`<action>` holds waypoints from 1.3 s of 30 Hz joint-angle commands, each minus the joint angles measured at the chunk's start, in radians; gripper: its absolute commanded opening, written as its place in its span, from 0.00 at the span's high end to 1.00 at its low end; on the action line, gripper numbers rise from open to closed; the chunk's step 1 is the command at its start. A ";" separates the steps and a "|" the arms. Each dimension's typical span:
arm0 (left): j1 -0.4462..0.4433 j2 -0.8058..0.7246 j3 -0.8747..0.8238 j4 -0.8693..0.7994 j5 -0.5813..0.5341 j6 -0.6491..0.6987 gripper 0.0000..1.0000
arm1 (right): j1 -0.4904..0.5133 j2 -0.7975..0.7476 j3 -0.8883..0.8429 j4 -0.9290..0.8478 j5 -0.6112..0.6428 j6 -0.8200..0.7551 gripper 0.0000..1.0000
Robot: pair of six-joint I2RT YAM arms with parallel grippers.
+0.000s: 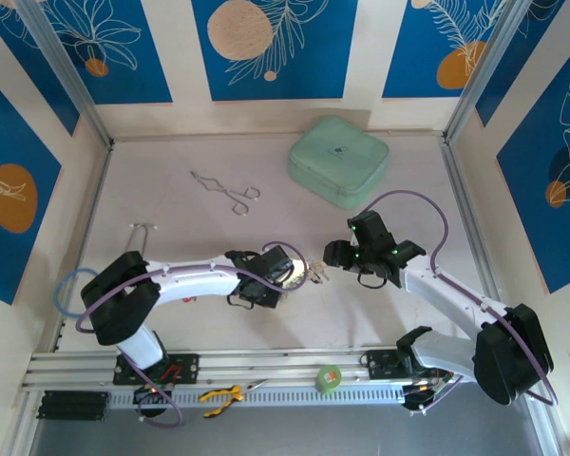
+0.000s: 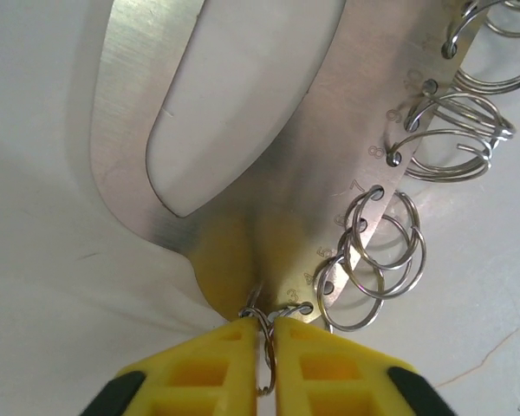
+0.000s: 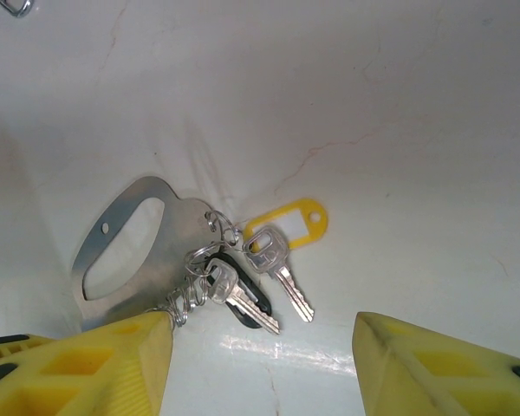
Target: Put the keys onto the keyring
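Pinching a split ring (image 2: 262,314) on the keyring (image 2: 355,113), the left hand (image 2: 265,338) steadies it; the open right hand (image 3: 260,347) above the keys (image 3: 264,260) probably grips one next.

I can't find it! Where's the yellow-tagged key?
Right wrist view: the silver key with the yellow plastic tag lies on the white table, right of the flat silver keyring plate, beside a black-tagged key.

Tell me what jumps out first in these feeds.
The left gripper pinches a small split ring on the edge of the keyring, a brushed metal plate with numbered holes. The keys, tagged yellow and black, lie on the table against that plate, ahead of the open right gripper. A mint-green case sits far back.
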 commanded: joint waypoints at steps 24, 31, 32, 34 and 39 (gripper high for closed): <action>-0.011 -0.114 -0.071 0.057 -0.031 0.096 1.00 | -0.018 -0.003 -0.009 0.005 -0.041 0.009 0.44; -0.011 -0.185 -0.151 0.207 -0.001 0.184 1.00 | -0.017 0.034 0.014 0.025 -0.093 -0.029 0.46; -0.011 -0.209 -0.167 0.235 -0.014 0.203 1.00 | -0.017 0.034 0.017 0.031 -0.097 -0.035 0.46; -0.011 -0.260 -0.199 0.288 -0.046 0.251 1.00 | -0.014 0.034 0.020 0.040 -0.103 -0.047 0.46; -0.011 -0.364 -0.287 0.454 -0.106 0.425 1.00 | -0.016 0.032 0.044 0.043 -0.103 -0.087 0.46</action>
